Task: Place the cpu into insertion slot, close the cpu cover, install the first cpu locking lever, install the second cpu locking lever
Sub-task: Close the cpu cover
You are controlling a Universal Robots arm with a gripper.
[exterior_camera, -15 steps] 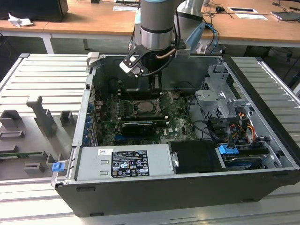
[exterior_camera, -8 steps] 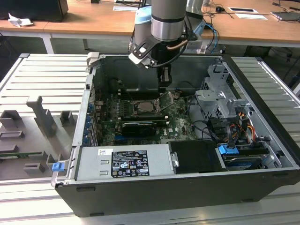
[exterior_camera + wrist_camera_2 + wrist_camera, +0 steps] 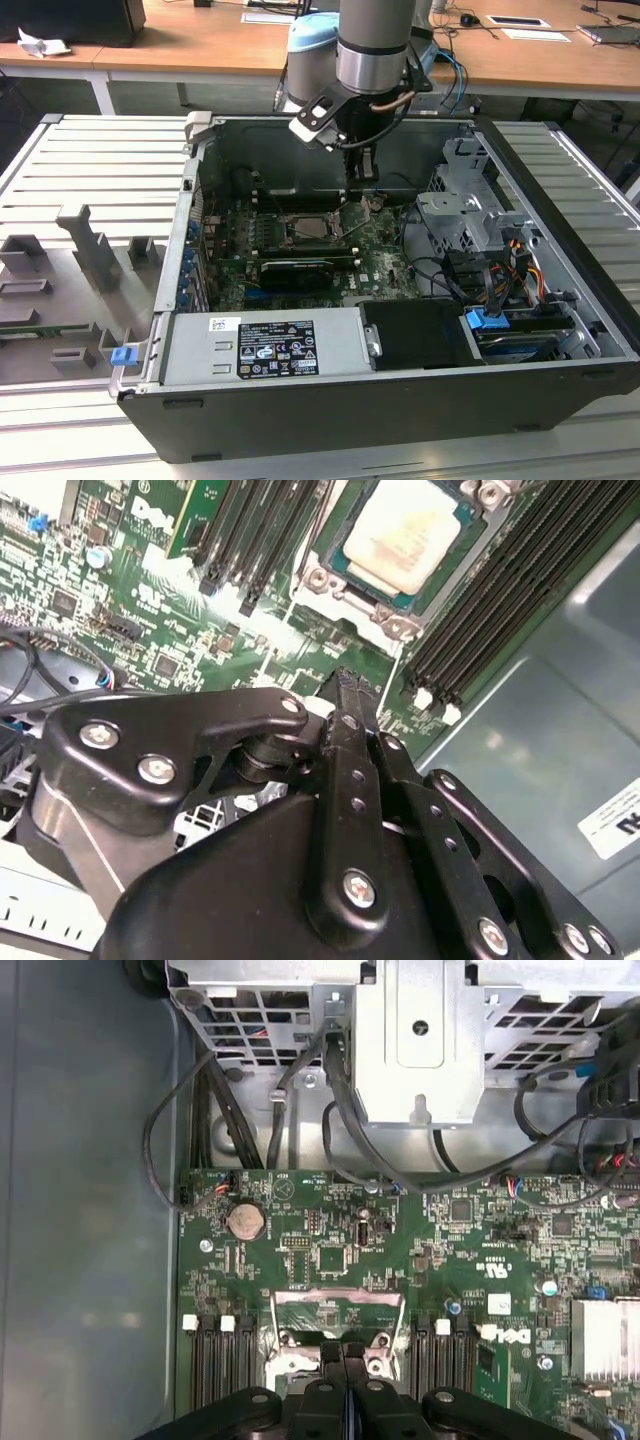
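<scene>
The cpu lies flat in the insertion slot with its dull metal top facing up. It is square, so it has no long axis, and its edges run parallel to the two banks of black memory slots, one on each side. The single cpu cover appears tilted up off the slot, with its window frame near the tool's tips. The one arm reaches down into the open computer case. Its tool has its fingers pressed together with nothing visible between them, and hangs just beside the slot, toward the exterior view's right. The case rests on a grey ribbed surface, with wooden desks behind it.
</scene>
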